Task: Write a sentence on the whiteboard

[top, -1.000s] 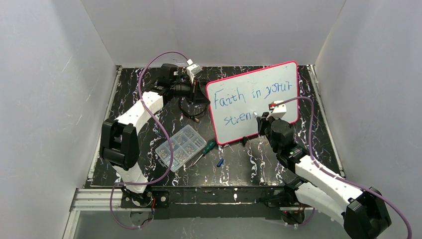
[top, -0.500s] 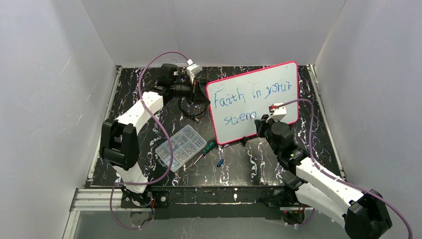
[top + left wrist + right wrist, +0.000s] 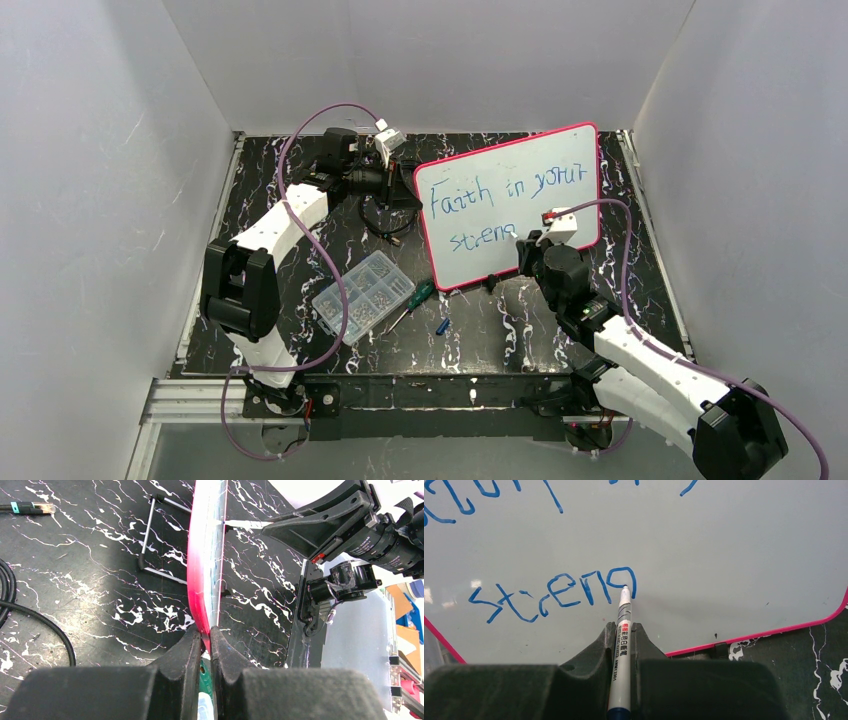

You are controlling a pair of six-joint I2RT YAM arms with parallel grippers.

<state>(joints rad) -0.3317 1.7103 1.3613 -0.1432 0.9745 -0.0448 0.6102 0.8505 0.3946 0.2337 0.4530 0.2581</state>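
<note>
The whiteboard (image 3: 540, 175), glossy white with a pink-red frame, stands tilted at the back centre. The sentence (image 3: 500, 190) in blue reads "Faith in your" above "streng". My left gripper (image 3: 405, 185) is shut on the board's left edge; the left wrist view shows the pink frame (image 3: 200, 580) pinched between the fingers (image 3: 187, 650). My right gripper (image 3: 528, 243) is shut on a white marker (image 3: 621, 645). The marker's tip (image 3: 625, 588) touches the board at the "g" of the lower line (image 3: 554, 597).
A clear parts box (image 3: 363, 296) lies on the black marbled table (image 3: 300, 250) at front left. A green-handled screwdriver (image 3: 412, 301) and a small blue marker cap (image 3: 442, 325) lie before the board. Black cables (image 3: 385, 222) run near the left gripper. White walls enclose the table.
The right gripper moved the marker slightly along the lower line, which grew from "stren" to "streng". The left gripper and the board stayed put.
</note>
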